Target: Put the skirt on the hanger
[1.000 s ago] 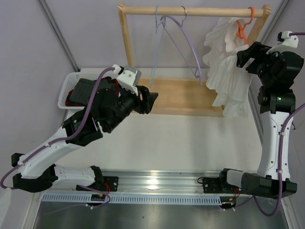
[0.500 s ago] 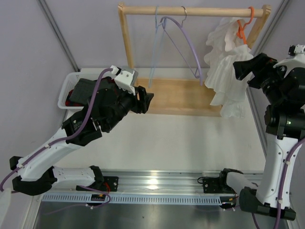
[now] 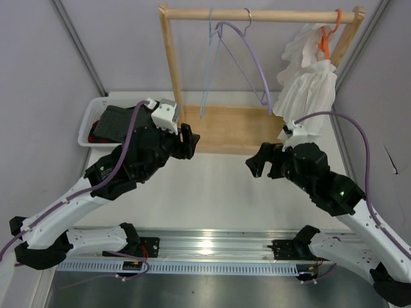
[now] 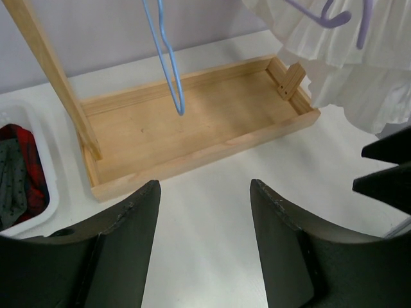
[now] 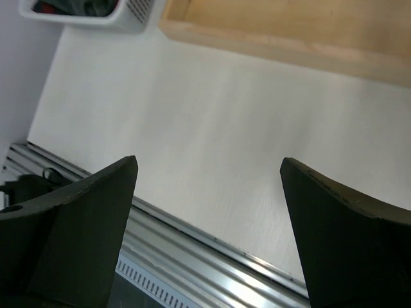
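Since a second ago my right gripper (image 3: 260, 163) has dropped away from the skirt (image 3: 308, 90) to well above the table (image 3: 225, 199), jaws wide and empty. My left gripper (image 3: 191, 138) hovers parted, also empty. The skirt hangs on the orange hanger (image 3: 325, 37) at the right end of the rail (image 3: 282, 15). It looks light, soft and crinkly, so I'd pinch the waistband, not the ruffles. The purple hanger (image 3: 255, 61) nearby could snag.

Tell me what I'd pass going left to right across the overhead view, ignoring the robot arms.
White basket → pale blue hanger → purple hanger → white skirt on its orange hanger.
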Action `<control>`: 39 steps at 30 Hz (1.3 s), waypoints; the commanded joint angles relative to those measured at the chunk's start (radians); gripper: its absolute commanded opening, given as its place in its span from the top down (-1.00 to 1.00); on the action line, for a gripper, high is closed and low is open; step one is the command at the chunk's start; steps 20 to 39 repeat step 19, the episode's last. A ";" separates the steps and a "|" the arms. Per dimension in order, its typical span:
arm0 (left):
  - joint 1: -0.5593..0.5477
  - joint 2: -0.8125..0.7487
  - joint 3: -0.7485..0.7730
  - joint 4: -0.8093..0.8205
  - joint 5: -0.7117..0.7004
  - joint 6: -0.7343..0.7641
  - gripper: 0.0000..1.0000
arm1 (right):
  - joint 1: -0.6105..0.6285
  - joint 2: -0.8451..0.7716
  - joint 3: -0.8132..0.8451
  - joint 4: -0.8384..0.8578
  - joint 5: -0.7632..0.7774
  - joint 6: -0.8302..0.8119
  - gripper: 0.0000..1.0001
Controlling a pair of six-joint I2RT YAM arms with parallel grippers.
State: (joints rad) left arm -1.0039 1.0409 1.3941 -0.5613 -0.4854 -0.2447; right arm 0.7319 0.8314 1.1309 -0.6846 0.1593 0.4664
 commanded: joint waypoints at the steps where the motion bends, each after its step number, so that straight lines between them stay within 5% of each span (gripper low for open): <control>1: 0.022 -0.035 -0.073 -0.008 0.008 -0.065 -0.28 | 0.037 -0.089 -0.083 0.046 0.128 0.066 -0.99; 13: 0.031 -0.081 -0.248 0.001 0.018 -0.189 -0.28 | 0.038 -0.094 -0.160 0.043 0.180 0.037 -0.99; 39: 0.033 -0.082 -0.248 -0.009 0.014 -0.199 -0.27 | 0.038 -0.104 -0.166 0.065 0.218 0.031 -0.99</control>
